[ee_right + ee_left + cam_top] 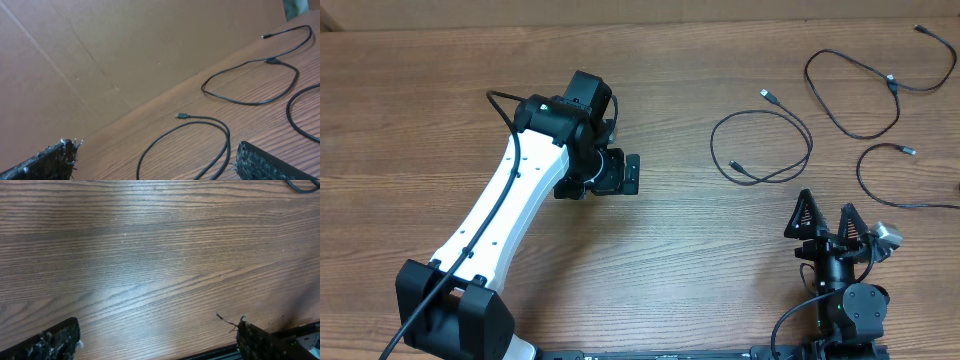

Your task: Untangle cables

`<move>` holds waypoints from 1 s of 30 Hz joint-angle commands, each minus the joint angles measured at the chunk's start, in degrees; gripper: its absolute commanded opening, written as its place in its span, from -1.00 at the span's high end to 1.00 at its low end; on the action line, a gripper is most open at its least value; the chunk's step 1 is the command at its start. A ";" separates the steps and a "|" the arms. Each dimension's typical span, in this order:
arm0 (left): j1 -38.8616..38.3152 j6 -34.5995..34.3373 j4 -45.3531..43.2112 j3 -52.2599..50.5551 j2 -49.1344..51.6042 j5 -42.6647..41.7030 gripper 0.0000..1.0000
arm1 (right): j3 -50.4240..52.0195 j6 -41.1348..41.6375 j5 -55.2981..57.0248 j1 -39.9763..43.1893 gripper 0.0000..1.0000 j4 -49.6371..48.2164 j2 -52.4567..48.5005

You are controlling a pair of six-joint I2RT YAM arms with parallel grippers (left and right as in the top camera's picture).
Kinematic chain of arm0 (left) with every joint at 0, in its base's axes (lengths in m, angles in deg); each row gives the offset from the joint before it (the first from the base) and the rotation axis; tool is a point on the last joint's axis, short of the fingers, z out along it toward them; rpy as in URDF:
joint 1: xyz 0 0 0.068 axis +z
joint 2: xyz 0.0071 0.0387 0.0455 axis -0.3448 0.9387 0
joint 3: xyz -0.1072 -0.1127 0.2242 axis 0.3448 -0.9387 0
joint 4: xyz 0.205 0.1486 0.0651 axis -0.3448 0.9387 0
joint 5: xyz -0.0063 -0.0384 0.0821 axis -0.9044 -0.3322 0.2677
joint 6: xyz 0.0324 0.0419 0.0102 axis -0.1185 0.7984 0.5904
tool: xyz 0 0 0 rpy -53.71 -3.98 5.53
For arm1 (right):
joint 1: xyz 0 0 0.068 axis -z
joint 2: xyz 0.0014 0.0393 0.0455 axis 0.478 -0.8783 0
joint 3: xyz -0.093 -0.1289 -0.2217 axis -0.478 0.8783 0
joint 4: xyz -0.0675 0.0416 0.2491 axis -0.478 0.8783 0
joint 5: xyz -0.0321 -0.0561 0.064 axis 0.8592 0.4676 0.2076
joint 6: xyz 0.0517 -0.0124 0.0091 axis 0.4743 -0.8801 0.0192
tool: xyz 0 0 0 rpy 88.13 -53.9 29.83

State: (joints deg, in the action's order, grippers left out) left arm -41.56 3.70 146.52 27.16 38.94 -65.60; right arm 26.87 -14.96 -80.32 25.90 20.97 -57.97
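A: Cables (890, 80) first: where are they?
B: All three lie on the counter (670, 260) in the upper right of the overhead frame, apart from one another. The middle cable (811, 145) curls into a loop with both plugs showing. The upper cable (272, 61) makes a bigger loop nearest the top right corner. The right-hand cable (860, 172) bends below it.
A: Anything cut off?
B: The right-hand cable runs out at the right edge, so its far end is hidden. Where the upper cable meets itself, I cannot tell whether it crosses or joins; it is too small.
A: And the grippers?
B: The left gripper (632, 173) hovers left of centre, jaws spread wide and grasping nothing, well apart from the cables. The right gripper (825, 222) sits at the lower right, released too, near the middle cable but not touching it.
A: The wrist views?
B: The left one shows wood grain and a dark cord (300, 186) clipped by the top right corner; which cord, I cannot tell. The right one shows a brown board (100, 50) behind the counter.
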 commanded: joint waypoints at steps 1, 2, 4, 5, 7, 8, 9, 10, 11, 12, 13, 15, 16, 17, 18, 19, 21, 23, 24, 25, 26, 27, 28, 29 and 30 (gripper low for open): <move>-0.37 1.31 -0.07 -0.02 -0.20 0.31 -0.99 | 0.74 -0.37 0.35 -0.04 -1.00 -0.48 0.68; -0.37 1.31 -0.07 -0.02 -0.20 0.31 -0.99 | 0.74 -0.37 0.37 -0.22 -1.00 -0.50 0.70; -0.37 1.31 -0.04 -0.02 -0.20 0.31 -0.99 | 0.76 -0.37 0.37 -1.18 -1.00 -0.52 0.70; -0.37 1.31 -0.07 -0.02 -0.20 0.33 -0.99 | 0.76 -0.37 0.35 -1.77 -1.00 -0.52 0.70; -0.39 1.31 -0.07 -0.02 -0.20 0.31 -0.99 | 0.76 -0.37 0.37 -3.34 -1.00 -0.52 0.70; -0.37 1.31 -0.04 -0.02 -0.20 0.33 -0.99 | 0.76 -0.37 0.35 -4.02 -1.00 -0.52 0.70; -0.37 1.31 -0.07 -0.02 -0.20 0.31 -0.99 | 0.76 -0.37 0.35 -4.63 -1.00 -0.52 0.70; -0.37 1.31 -0.04 -0.02 -0.20 0.31 -0.99 | 0.76 -0.37 0.35 -4.79 -1.00 -0.52 0.70; -0.37 1.31 -0.07 -0.02 -0.20 0.31 -0.99 | 0.76 -0.37 0.37 -4.57 -1.00 -0.52 0.70; -0.37 1.31 -0.04 -0.02 -0.20 0.31 -0.99 | 0.76 -0.37 0.35 -4.24 -1.00 -0.52 0.70; -0.37 1.31 -0.04 -0.02 -0.20 0.31 -0.99 | 0.76 -0.39 0.37 -3.82 -1.00 -0.50 0.70; -0.37 1.31 -0.04 -0.02 -0.20 0.31 -0.99 | 0.76 -3.32 1.01 -3.19 -1.00 -0.61 0.70; -0.37 1.31 -0.04 -0.02 -0.20 0.31 -0.99 | 0.79 -5.70 0.76 -3.17 -1.00 -0.55 0.70; -0.37 1.31 -0.04 -0.02 -0.20 0.33 -0.99 | 0.79 -8.39 0.35 -3.17 -1.00 -0.52 0.70; -0.37 1.31 -0.07 -0.02 -0.20 0.31 -0.99 | 0.79 -10.97 -0.11 -3.23 -1.00 -0.52 0.70; -0.37 1.31 -0.07 -0.04 -0.20 0.31 -0.99 | 0.81 -14.10 -1.18 -3.21 -1.00 -0.42 0.70; -0.37 1.31 -0.07 -0.02 -0.20 0.33 -0.99 | 0.83 -19.12 -3.21 -3.08 -1.00 -0.11 0.70; -0.37 1.31 -0.07 -0.02 -0.20 0.31 -0.99 | 0.83 -23.12 -4.76 -2.54 -1.00 0.00 0.70; -0.37 1.31 -0.04 -0.02 -0.20 0.33 -0.99 | 0.83 -23.89 -5.62 -1.99 -1.00 0.13 0.70; -0.37 1.31 -0.07 -0.02 -0.20 0.31 -0.99 | 0.83 -23.93 -6.36 -1.49 -1.00 0.17 0.70; -0.37 1.31 -0.07 -0.02 -0.20 0.31 -0.99 | 0.83 -23.82 -7.39 -0.87 -1.00 0.35 0.70; -0.37 1.31 -0.04 -0.02 -0.20 0.31 -0.99 | 0.85 -23.80 -9.09 -0.26 -1.00 0.35 0.70; -0.37 1.31 -0.07 -0.02 -0.20 0.31 -0.99 | 0.85 -23.82 -9.31 0.00 -1.00 0.31 0.70; -0.37 1.31 -0.07 -0.02 -0.20 0.31 -0.99 | 0.85 -23.85 -9.07 0.17 -1.00 0.31 0.70; -0.37 1.31 -0.07 -0.02 -0.20 0.31 -0.99 | 0.83 -23.85 -9.01 0.17 -1.00 0.31 0.70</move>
State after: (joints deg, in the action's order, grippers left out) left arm -41.56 3.70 146.52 27.16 38.94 -65.60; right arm 26.87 -36.23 -87.18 25.49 21.37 -57.97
